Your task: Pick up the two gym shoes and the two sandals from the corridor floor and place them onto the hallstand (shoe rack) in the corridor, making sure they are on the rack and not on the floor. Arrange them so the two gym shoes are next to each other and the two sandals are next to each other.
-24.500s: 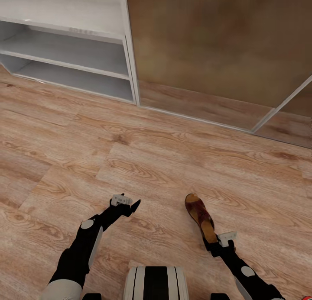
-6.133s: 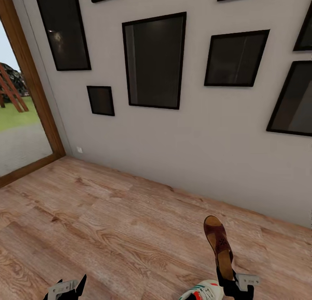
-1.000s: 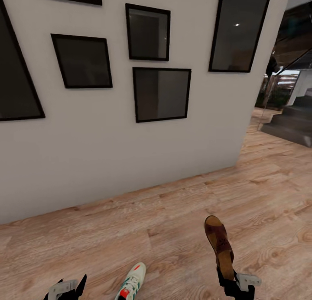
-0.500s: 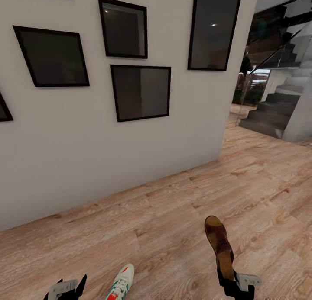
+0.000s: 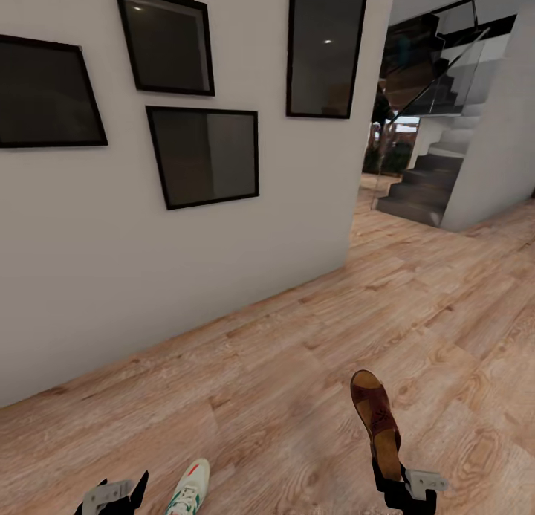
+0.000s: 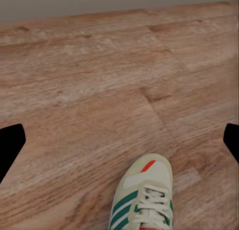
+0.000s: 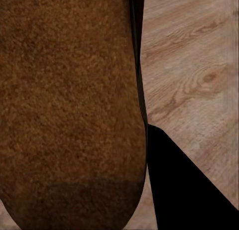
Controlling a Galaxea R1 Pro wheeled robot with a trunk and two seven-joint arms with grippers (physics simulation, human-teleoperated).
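Sandal [image 5: 375, 423] stood toe-up above the corridor floor [image 5: 282, 366], its heel clamped in the right gripper [image 5: 405, 485] jaws. One gym shoe [image 5: 187, 493] lay on that floor just right of the left gripper [image 5: 111, 494], whose jaws were spread wide and held nothing. Framed pictures [image 5: 204, 154] hung on the grey wall [image 5: 186, 262] beyond the sandal.

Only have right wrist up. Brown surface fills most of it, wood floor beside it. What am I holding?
Observer: A dark brown leather sandal with a tan sole; the right gripper grips its heel end, and its toe points away from the robot.
Operator: Left gripper busy?
Observer: No, the left gripper is open and holds nothing.
Operator: Any other shoe nearby?
Observer: A white gym shoe with green stripes lies on the wood plank floor ahead of the left gripper.
Operator: Rack visible?
Observer: The head view shows a pale wall with dark framed pictures and a staircase beyond.
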